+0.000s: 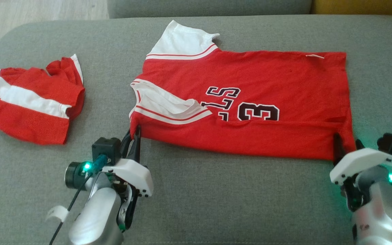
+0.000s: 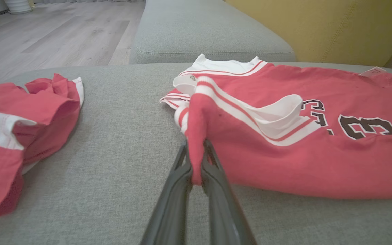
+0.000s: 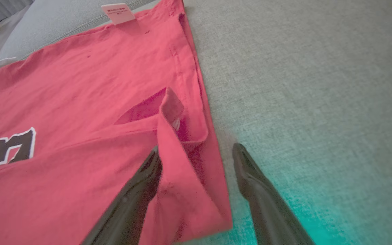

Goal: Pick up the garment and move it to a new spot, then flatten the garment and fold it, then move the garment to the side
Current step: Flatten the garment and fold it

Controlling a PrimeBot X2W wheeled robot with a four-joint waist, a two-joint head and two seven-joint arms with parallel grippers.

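The jersey (image 1: 250, 102) lies flat, near edge folded over; left gripper (image 2: 196, 149) pinches its near-left corner, right gripper (image 3: 197, 151) gapes wide astride the near-right hem, so more folding and the move aside look left.

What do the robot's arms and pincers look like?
Silvery-grey forearms, each with a white shell and a green light at the wrist. The left tool and right tool have two long, dark, tapering fingers. A thin black cable with a white tag runs along the left arm.
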